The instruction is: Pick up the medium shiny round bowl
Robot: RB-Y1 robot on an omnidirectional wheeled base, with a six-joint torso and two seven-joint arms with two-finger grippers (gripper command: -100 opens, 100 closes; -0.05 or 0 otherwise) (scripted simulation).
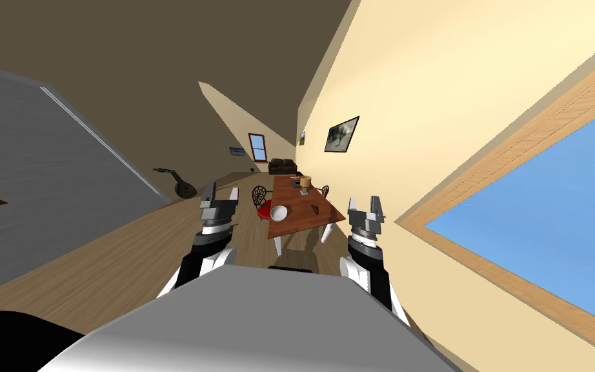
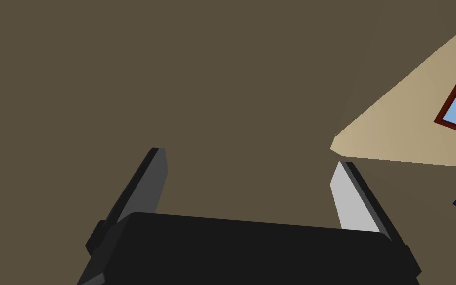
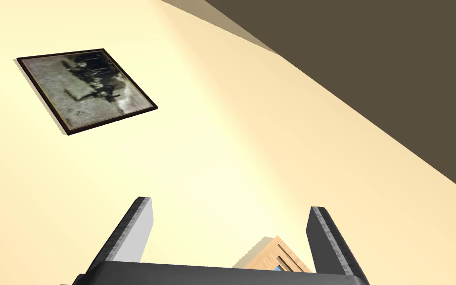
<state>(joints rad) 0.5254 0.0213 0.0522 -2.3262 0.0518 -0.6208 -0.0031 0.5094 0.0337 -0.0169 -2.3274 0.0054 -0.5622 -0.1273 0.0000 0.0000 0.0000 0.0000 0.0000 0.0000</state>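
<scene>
I have two grippers, and both are up in front of me with nothing in them. My left gripper [image 1: 221,192] has its two fingers [image 2: 148,183] wide apart. My right gripper [image 1: 364,204] has its two fingers [image 3: 135,227] wide apart too.

There is one bowl [image 1: 279,212]. It is white, round and shiny. It sits on the one table [image 1: 306,216], which is brown with white legs. The bowl is at the near end of the table, by the left edge. It is well apart from both my grippers, ahead of me and between them.

I count two chairs. One chair [image 1: 262,201] has a red seat and stands just beside the bowl's side of the table. The other chair [image 1: 324,191] is at the far side. One tan pot [image 1: 305,181] stands at the far end of the table. One small dark thing [image 1: 315,209] lies near the bowl; I cannot tell what it is.
</scene>
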